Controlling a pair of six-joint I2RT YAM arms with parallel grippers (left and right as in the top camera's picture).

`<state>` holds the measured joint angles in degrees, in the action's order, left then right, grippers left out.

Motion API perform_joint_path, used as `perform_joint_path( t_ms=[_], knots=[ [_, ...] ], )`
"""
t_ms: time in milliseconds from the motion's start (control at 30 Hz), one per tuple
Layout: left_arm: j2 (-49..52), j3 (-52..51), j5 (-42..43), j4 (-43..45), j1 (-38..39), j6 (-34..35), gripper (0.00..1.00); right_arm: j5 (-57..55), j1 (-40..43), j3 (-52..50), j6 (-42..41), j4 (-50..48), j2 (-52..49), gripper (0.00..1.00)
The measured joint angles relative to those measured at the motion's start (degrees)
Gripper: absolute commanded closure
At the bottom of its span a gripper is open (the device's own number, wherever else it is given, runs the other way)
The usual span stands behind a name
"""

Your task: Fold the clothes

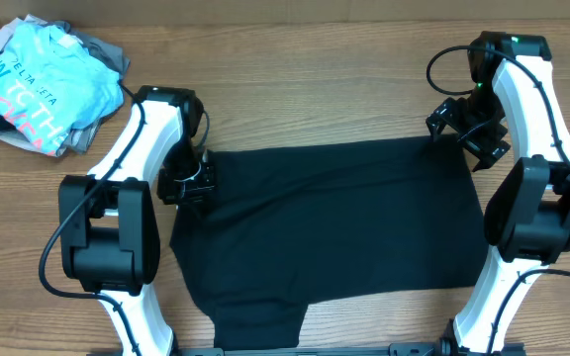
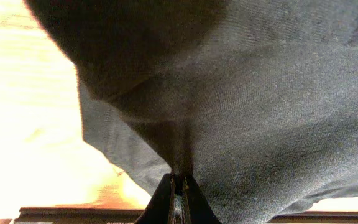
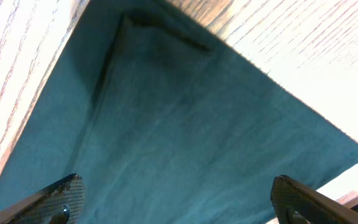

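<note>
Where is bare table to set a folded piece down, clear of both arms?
Widest: the far strip of wooden table beyond the plain black T-shirt, between the light blue T-shirt pile and the right arm. Smaller: the near-left corner, outside the left arm. Crowded: both shirt ends, by the arms.

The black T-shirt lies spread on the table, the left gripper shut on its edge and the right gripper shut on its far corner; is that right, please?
Not quite: the right gripper is open, jaws wide apart over that corner, as the right wrist view shows. The T-shirt does lie spread on the table, the left gripper shut on its edge.
</note>
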<state>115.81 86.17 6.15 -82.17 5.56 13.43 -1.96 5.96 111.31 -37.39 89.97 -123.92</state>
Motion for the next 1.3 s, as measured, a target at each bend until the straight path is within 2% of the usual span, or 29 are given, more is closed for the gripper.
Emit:
perform_joint_path(
  t_ms=[67,167,267,400,467,533,600,633,700,900,1100,1200,1300],
  knots=[
    [0.0,0.0,-0.4,-0.9,-0.9,0.0,0.96,0.0,0.0,0.0,0.6,-0.1,0.0,0.0],
    [0.0,0.0,-1.6,-2.6,-2.6,0.1,0.8,0.0,0.0,0.0,1.4,-0.5,0.0,0.0],
    [0.0,0.1,-3.2,-3.8,-4.4,0.3,0.72,0.6,0.0,0.0,3.0,-1.9,0.0,0.0],
    [0.0,0.1,-4.3,-3.7,-6.1,1.7,0.72,3.2,0.0,0.0,5.6,-4.6,0.0,0.01],
    [0.0,0.1,-4.2,-2.8,-6.4,2.1,0.72,4.7,-0.1,0.0,6.4,-6.0,0.0,0.08],
    [0.0,0.1,-3.3,-1.6,-6.4,2.6,0.71,6.2,-0.1,0.0,7.4,-7.5,0.0,0.22],
    [0.0,0.1,-1.4,0.3,-6.4,2.8,0.76,7.9,-0.4,0.0,8.9,-9.2,0.0,0.34],
    [0.0,0.1,-0.1,1.2,-6.4,2.8,0.81,8.3,-0.6,0.0,9.5,-9.9,0.0,0.4],
    [0.0,0.1,3.1,2.9,-6.4,2.3,0.96,9.2,-1.6,0.0,10.7,-11.1,0.0,0.48],
    [0.0,0.2,10.8,7.0,-5.3,1.0,0.96,9.4,-6.1,0.0,11.9,-14.7,-0.2,0.68],
    [0.0,0.2,13.0,11.0,-1.0,1.2,0.96,9.4,-9.4,0.0,12.0,-16.1,-3.7,0.71],
    [0.0,0.2,13.5,14.3,0.5,1.5,0.96,9.4,-9.8,0.0,12.0,-16.0,-7.0,0.78],
    [0.0,0.2,13.8,15.5,1.2,2.1,0.96,9.2,-9.8,-0.1,12.0,-15.9,-9.1,0.78]
  ],
)
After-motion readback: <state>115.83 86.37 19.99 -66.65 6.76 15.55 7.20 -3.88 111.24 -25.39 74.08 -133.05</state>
